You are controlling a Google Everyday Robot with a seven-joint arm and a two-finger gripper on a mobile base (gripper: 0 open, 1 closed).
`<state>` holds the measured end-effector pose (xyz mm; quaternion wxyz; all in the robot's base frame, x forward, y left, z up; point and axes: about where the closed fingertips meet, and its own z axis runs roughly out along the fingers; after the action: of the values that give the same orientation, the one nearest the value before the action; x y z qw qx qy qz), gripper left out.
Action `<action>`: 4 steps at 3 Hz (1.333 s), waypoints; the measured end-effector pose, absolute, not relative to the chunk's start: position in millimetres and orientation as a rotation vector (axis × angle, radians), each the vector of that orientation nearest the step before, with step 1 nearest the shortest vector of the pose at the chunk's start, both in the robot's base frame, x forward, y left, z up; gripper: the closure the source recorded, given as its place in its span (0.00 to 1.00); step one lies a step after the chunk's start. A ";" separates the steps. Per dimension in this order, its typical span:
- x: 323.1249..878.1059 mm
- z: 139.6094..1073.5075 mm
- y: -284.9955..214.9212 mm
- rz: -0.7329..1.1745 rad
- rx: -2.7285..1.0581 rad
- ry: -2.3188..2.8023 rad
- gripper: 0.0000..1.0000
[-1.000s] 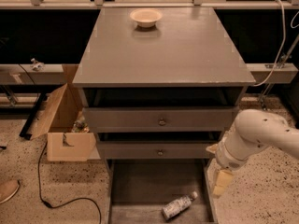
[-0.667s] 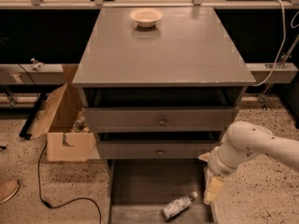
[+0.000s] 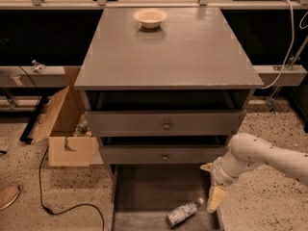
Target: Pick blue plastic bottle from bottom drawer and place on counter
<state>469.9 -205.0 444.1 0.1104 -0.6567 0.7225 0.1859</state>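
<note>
Blue plastic bottle point(image 3: 183, 214) lying on its side on the floor of the bottom drawer point(image 3: 154, 186), near the drawer's front right corner. Its white cap points up and to the right, and its pale patterned label faces the camera. The bottom drawer is pulled fully out from the base of the grey cabinet, and the bottle is the only object seen in it.

The end effector point(image 3: 214, 196) hangs just beside the bottle's cap end, over the drawer's right edge, apart from the bottle and pointing downward. It is fully open. It is carried by a white arm point(image 3: 260, 153) that enters from the right edge of the view and bends down beside the cabinet.

Above the bottom drawer sit the middle drawer point(image 3: 144, 156) and the upper drawer point(image 3: 144, 122). Each has a round knob at its centre, and each is pulled out slightly.

The cabinet's flat grey surface point(image 3: 168, 57) shows light chipping along its front and side edges. A shallow cream bowl point(image 3: 150, 18) stands upright near its rear edge, well apart from the bottle.

To the left of the cabinet, an open cardboard box point(image 3: 62, 129) rests on the speckled floor point(image 3: 269, 201), with a dark cable point(image 3: 57, 196) trailing across the floor in front of it.
</note>
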 end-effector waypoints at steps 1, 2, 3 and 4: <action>485.7 380.8 -206.0 0.626 -1.957 2.019 0.00; 492.2 319.9 -199.1 0.684 -1.992 1.924 0.00; 491.2 276.7 -193.0 0.685 -1.988 1.887 0.00; 502.9 217.8 -174.7 0.603 -1.950 1.892 0.00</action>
<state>502.9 -174.7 217.8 0.1782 -0.6894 0.6690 0.2132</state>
